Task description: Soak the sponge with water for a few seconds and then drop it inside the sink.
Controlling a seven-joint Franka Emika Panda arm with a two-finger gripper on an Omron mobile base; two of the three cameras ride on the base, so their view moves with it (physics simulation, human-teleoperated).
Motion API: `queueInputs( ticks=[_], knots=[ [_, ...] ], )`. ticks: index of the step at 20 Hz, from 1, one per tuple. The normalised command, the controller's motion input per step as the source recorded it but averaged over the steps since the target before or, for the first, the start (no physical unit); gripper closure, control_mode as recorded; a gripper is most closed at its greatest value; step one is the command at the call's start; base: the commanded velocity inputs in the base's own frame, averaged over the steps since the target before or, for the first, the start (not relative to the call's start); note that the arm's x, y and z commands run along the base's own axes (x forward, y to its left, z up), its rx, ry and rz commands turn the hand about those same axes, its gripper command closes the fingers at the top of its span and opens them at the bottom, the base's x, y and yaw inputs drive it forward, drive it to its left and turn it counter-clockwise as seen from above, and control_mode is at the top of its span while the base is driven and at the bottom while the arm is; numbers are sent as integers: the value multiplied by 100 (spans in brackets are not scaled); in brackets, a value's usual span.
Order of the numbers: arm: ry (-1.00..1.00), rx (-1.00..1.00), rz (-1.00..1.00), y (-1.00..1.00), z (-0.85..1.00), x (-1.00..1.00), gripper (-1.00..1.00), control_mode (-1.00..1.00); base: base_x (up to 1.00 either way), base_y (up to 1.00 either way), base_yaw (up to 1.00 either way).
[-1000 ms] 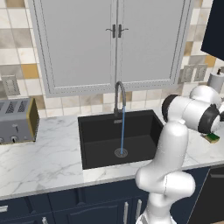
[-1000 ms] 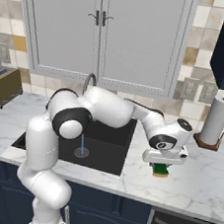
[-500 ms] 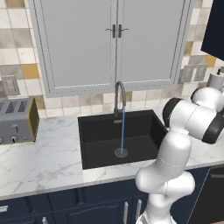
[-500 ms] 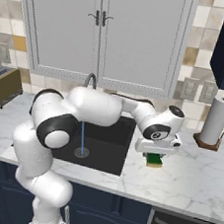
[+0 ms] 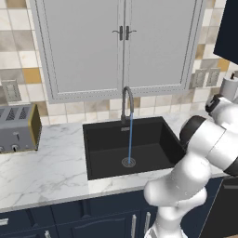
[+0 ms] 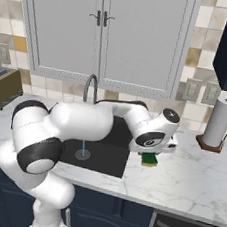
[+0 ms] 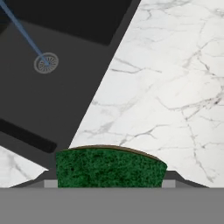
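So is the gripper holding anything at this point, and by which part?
Yes: the gripper holds the sponge, clamped across its two long sides, green scouring side facing the hand camera, above the counter beside the sink.

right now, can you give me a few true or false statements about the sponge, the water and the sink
1. The gripper is shut on the sponge. True.
2. The sponge is under the water. False: it hangs over the marble counter by the sink's right edge, apart from the stream.
3. Water runs from the faucet to the drain. True.
4. The sponge lies on the sink floor. False: the basin holds no sponge; the gripper carries it.
5. A toaster stands right of the sink. False: it stands to the left; the paper towel roll stands on the right.
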Motion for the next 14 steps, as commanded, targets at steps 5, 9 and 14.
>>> queueInputs(
  ticks=[5,9,14],
  knots=[
    [-15,0,0,34,32,-2,100,-100,0,0,0],
    [-6,0,4,33,21,-3,100,-100,0,0,0],
    [0,0,12,33,0,0,100,-100,0,0,0]
  ],
)
